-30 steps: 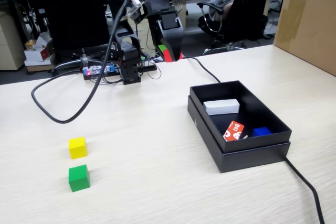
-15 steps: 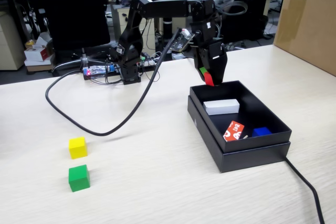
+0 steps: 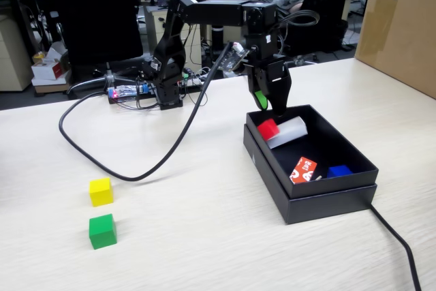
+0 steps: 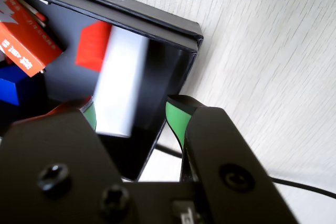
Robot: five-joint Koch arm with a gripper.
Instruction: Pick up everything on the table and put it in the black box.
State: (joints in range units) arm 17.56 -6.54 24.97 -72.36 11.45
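My gripper (image 3: 270, 103) hangs open over the far left corner of the black box (image 3: 327, 206), holding nothing. The red cube (image 3: 268, 128) lies inside the box against a white oblong block (image 3: 291, 131). In the wrist view the green-padded jaws of the gripper (image 4: 132, 116) stand apart above the box (image 4: 157, 22), with the red cube (image 4: 93, 45) beside the white block (image 4: 119, 87). The yellow cube (image 3: 101, 191) and the green cube (image 3: 102, 231) sit close together on the table (image 3: 204, 236) at the near left, far from the gripper.
The box also holds a red-orange block with white marks (image 3: 304, 170) and a blue block (image 3: 338, 170). A thick black cable (image 3: 136, 168) loops over the table's left middle. Another cable (image 3: 402, 250) runs from the box's near right. A brown carton (image 3: 402, 25) stands far right.
The arm swung from its base to the box carrying the red cube. The gripper has now opened, and the cube has dropped into the box beside the white block.
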